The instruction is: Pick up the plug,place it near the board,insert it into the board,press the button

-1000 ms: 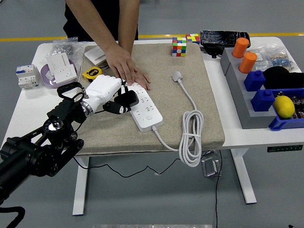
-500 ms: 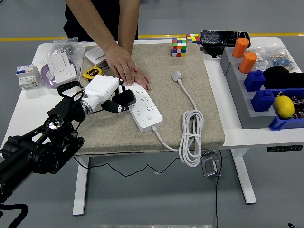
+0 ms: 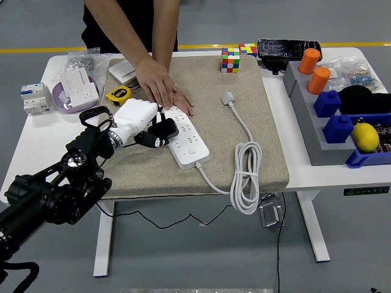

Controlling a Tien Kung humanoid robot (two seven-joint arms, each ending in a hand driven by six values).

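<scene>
A white power strip (image 3: pixel 186 140) lies slanted on the grey mat (image 3: pixel 214 110). My left hand (image 3: pixel 137 119), white with dark fingers, is shut on a black plug (image 3: pixel 162 129) and holds it over the strip's left edge. Whether the plug's pins are in a socket is hidden. A person's hand (image 3: pixel 160 85) presses flat on the strip's far end. The strip's white cord (image 3: pixel 246 177) coils at the mat's front right and ends in a white plug (image 3: pixel 228 97). My right hand is out of view.
A yellow tape measure (image 3: pixel 117 93) and a purple bowl with white parts (image 3: pixel 76 88) sit left of the mat. Rubik's cubes (image 3: pixel 231 60) stand at the back. Grey and blue bins with orange cylinders (image 3: pixel 314 70) and a lemon (image 3: pixel 365 137) fill the right side.
My left hand with the black plug has shifted slightly right toward the strip. The person's hand has stayed in place.
</scene>
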